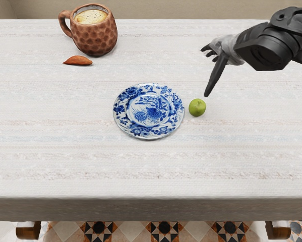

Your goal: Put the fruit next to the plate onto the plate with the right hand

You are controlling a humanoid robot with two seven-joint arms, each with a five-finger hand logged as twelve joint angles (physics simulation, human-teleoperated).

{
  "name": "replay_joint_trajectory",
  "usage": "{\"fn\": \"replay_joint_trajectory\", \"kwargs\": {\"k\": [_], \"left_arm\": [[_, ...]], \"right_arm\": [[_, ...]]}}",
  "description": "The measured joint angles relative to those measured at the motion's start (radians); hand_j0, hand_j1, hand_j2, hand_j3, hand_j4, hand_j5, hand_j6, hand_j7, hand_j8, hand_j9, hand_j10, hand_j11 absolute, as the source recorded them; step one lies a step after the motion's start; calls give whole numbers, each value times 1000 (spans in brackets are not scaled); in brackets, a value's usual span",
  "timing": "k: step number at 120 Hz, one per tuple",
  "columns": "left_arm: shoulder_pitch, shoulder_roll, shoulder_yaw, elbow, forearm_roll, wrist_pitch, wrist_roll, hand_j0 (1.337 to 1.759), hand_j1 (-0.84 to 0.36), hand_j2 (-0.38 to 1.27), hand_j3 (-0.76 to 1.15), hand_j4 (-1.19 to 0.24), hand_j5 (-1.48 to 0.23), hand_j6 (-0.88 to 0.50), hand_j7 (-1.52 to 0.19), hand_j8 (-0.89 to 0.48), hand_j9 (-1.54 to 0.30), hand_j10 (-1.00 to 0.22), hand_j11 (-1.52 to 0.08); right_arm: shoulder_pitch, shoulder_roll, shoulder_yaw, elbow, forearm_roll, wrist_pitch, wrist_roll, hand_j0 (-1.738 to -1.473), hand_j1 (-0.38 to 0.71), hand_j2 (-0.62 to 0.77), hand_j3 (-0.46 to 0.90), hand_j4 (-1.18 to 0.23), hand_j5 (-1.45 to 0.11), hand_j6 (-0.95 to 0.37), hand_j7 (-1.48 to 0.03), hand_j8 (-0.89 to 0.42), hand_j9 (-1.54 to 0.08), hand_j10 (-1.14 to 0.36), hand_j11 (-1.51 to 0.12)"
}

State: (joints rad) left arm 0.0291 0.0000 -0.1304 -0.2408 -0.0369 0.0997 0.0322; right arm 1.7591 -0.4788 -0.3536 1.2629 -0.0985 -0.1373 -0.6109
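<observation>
A small green fruit [197,107] lies on the tablecloth just right of a blue-and-white patterned plate [148,111], which has nothing on it. My right hand [215,63] comes in from the upper right and hovers above and slightly behind the fruit. Its fingers are spread, with one long dark finger [214,77] pointing down toward the fruit, its tip a short way above it. The hand holds nothing. My left arm does not show.
A brown dimpled mug [92,28] with a light drink stands at the back left. In front of it lies an orange-brown almond-shaped object [77,61]. The table's front edge [151,199] runs across the bottom.
</observation>
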Motion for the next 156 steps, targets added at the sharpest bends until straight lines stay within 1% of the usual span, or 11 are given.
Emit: {"fn": "replay_joint_trajectory", "kwargs": {"k": [8,17,28,40,53,68,91,103,112,137,156], "left_arm": [[0,0,0,0,0,0,0,1658,349,0,0,0,0,0,0,0,0,0,0],[0,0,0,0,0,0,0,1658,349,0,0,0,0,0,0,0,0,0,0],[0,0,0,0,0,0,0,1658,349,0,0,0,0,0,0,0,0,0,0],[0,0,0,0,0,0,0,1658,349,0,0,0,0,0,0,0,0,0,0],[0,0,0,0,0,0,0,1658,349,0,0,0,0,0,0,0,0,0,0],[0,0,0,0,0,0,0,1658,349,0,0,0,0,0,0,0,0,0,0],[0,0,0,0,0,0,0,1658,349,0,0,0,0,0,0,0,0,0,0],[0,0,0,0,0,0,0,1658,349,0,0,0,0,0,0,0,0,0,0],[0,0,0,0,0,0,0,1658,349,0,0,0,0,0,0,0,0,0,0],[0,0,0,0,0,0,0,1658,349,0,0,0,0,0,0,0,0,0,0],[0,0,0,0,0,0,0,1658,349,0,0,0,0,0,0,0,0,0,0]], "right_arm": [[-4,49,-72,0,-9,-95,0,-1658,-306,-7,0,-38,-48,-39,-47,-38,-47,-38,-47],[-8,109,-123,0,-15,-196,0,-1658,-301,-8,0,-42,-53,-43,-53,-42,-53,-42,-53],[-17,160,-152,-1,-19,-283,0,-1658,-298,-8,0,-44,-56,-45,-56,-44,-56,-44,-56],[-42,191,-164,-4,-28,-329,0,-1658,-291,-9,0,-50,-63,-51,-63,-50,-63,-50,-63],[-97,209,-162,-23,-60,-351,0,-1658,-280,-11,0,-59,-76,-60,-76,-60,-76,-59,-76],[-159,261,-161,-93,-80,-363,0,-1658,-274,-12,0,-64,-82,-65,-82,-65,-82,-64,-82],[-189,291,-156,-131,-88,-369,0,-1658,-259,-14,0,-77,-99,-78,-98,-77,-99,-77,-99],[-221,350,-149,-190,-101,-370,0,-1658,-248,-16,0,-85,-110,-86,-110,-86,-110,-85,-110],[-237,374,-147,-217,-106,-371,0,-1658,-239,-18,0,-94,-120,-94,-120,-94,-120,-93,-120],[-266,394,-145,-239,-109,-390,0,-1658,-172,-29,0,-149,-192,-150,-192,-149,-192,-149,-192],[-272,397,-129,-242,-109,-392,0,-1658,-69,-46,0,-235,-305,-236,-304,-236,-305,-235,-305]]}}
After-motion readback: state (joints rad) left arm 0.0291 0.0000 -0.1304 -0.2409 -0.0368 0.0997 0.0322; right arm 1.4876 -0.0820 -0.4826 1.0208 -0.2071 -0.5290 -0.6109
